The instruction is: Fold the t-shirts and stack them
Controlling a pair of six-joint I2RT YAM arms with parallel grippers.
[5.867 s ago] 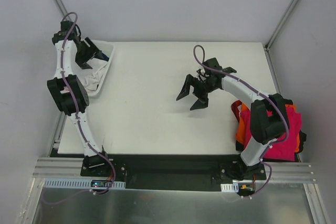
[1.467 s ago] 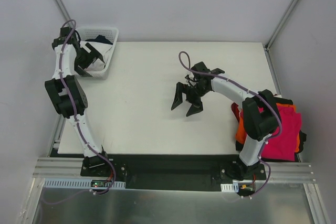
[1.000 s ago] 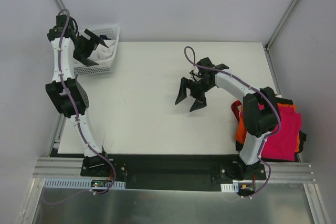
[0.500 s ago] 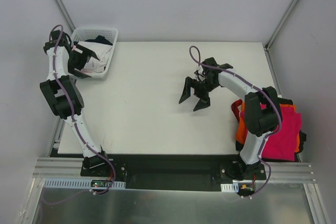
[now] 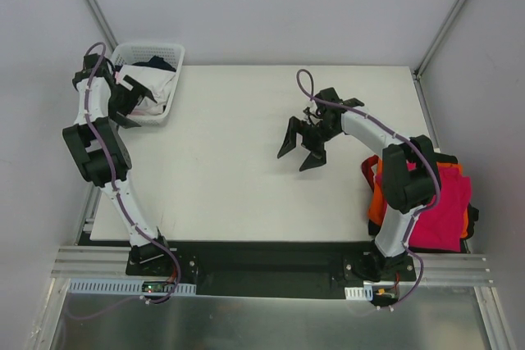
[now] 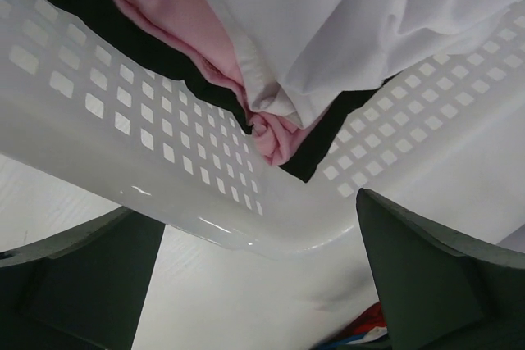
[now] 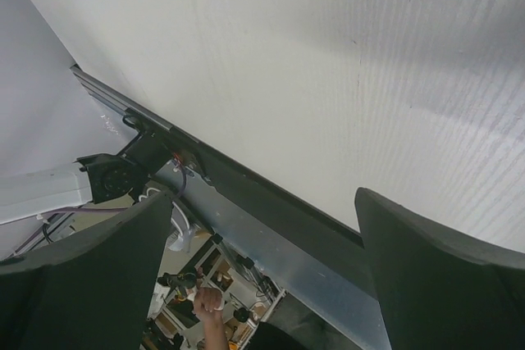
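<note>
Top external: left claw (image 5: 131, 104) released at the basket (image 5: 152, 44), right claw (image 5: 294, 158) released above table (image 5: 221, 190).

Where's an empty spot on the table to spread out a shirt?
The big white middle of the table, between the basket and the right arm, is bare. So is the far right corner. It's crowded in the basket and by the stacked shirts on the right edge.

A white plastic lattice basket (image 5: 150, 44) sat at the far-left corner of the white rectangular tabletop (image 5: 221, 186) — seen close up, its perforated wall (image 6: 123, 120) curved round a corner. A silver aluminium rail (image 5: 82, 268) ran along the near edge.
</note>
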